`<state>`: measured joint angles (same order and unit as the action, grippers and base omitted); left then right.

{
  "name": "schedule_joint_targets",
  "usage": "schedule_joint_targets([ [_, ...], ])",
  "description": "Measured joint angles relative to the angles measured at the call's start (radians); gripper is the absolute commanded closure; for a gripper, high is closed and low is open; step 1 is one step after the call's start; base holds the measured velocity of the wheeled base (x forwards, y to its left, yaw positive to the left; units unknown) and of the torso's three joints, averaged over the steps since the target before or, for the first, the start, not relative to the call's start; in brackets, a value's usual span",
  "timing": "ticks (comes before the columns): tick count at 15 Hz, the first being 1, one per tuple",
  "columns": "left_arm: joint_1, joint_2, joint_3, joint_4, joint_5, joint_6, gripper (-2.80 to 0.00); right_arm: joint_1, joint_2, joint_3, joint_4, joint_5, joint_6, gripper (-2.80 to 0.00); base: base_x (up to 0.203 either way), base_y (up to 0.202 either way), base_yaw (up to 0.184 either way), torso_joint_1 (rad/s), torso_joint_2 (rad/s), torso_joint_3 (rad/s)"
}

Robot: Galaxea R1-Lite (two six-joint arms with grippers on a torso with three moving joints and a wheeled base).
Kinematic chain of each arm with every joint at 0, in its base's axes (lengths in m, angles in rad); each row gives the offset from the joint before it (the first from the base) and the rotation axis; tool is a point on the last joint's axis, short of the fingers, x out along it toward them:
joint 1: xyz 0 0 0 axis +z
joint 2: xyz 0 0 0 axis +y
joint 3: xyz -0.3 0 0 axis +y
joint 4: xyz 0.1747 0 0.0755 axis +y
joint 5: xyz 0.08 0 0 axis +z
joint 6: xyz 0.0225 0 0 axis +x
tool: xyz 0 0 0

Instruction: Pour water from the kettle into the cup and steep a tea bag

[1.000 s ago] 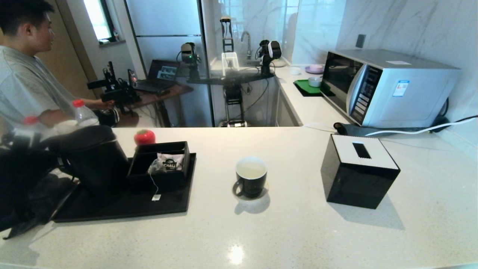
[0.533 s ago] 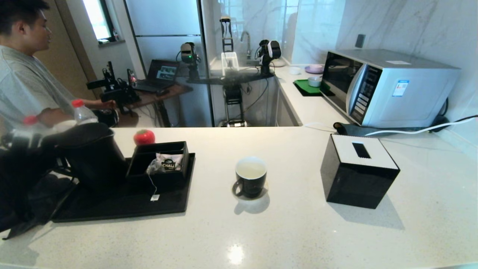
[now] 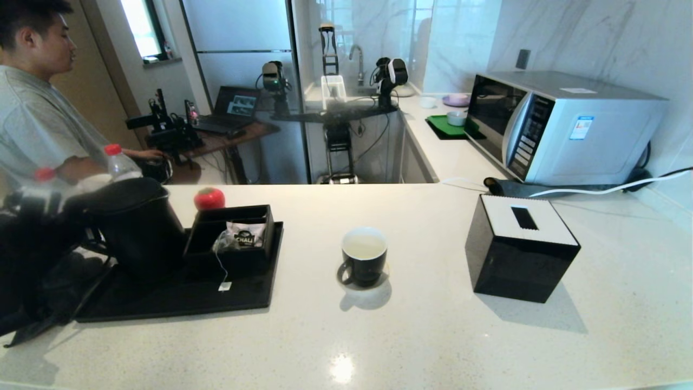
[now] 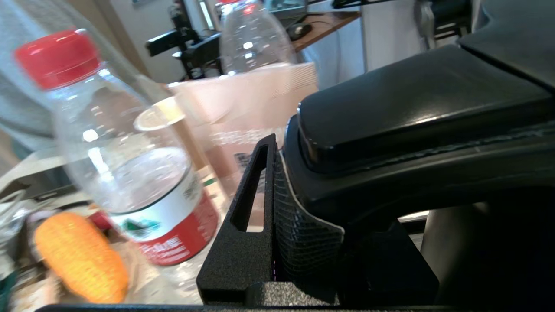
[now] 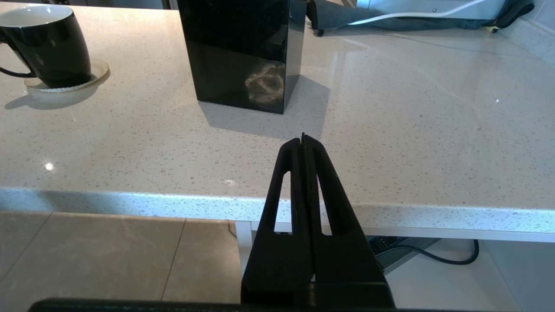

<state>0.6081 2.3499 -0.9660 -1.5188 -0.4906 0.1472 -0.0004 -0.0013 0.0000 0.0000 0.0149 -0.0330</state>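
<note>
At counter's left, left gripper (image 4: 277, 208) clamped on kettle (image 3: 135, 227) handle; right gripper (image 5: 303, 143) pinched together, idle. Lift level, then tip slowly over cup (image 3: 364, 255).

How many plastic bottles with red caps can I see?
2: one bottle behind the kettle, another bottle further left, by the counter's far edge. More may be hidden.

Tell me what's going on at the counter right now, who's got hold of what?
The left gripper is clamped on the handle of the kettle, which stands upright on the black tray. The cup sits on a coaster mid-counter with its pale inside showing. The tea bag lies in the black box on the tray, its string and tag trailing out. The right gripper is parked shut off the counter's near edge. A person sits beyond the counter, touching nothing here.
</note>
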Motion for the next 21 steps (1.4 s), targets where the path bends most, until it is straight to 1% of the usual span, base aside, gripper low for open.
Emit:
schedule_joint_targets([
  [3, 0.002, -0.024, 0.021, 0.001, 0.001, -0.01, 0.0, 0.0, 0.0, 0.0, 0.0, 0.0, 0.0, 0.0, 0.0, 0.0, 0.0, 0.0, 0.0, 0.0],
  [10, 0.018, -0.135, 0.131, 0.0, 0.0, -0.03, 0.0, 0.0, 0.0, 0.0, 0.0, 0.0, 0.0, 0.0, 0.0, 0.0, 0.0, 0.0, 0.0, 0.0],
  [14, 0.043, -0.2, 0.192, -0.002, 0.001, -0.034, 0.0, 0.0, 0.0, 0.0, 0.0, 0.0, 0.0, 0.0, 0.0, 0.0, 0.0, 0.0, 0.0, 0.0],
  [17, 0.055, -0.249, 0.233, -0.004, 0.0, -0.06, 0.0, 0.0, 0.0, 0.0, 0.0, 0.0, 0.0, 0.0, 0.0, 0.0, 0.0, 0.0, 0.0, 0.0],
  [21, 0.071, -0.322, 0.289, -0.003, 0.001, -0.071, 0.0, 0.0, 0.0, 0.0, 0.0, 0.0, 0.0, 0.0, 0.0, 0.0, 0.0, 0.0, 0.0, 0.0],
])
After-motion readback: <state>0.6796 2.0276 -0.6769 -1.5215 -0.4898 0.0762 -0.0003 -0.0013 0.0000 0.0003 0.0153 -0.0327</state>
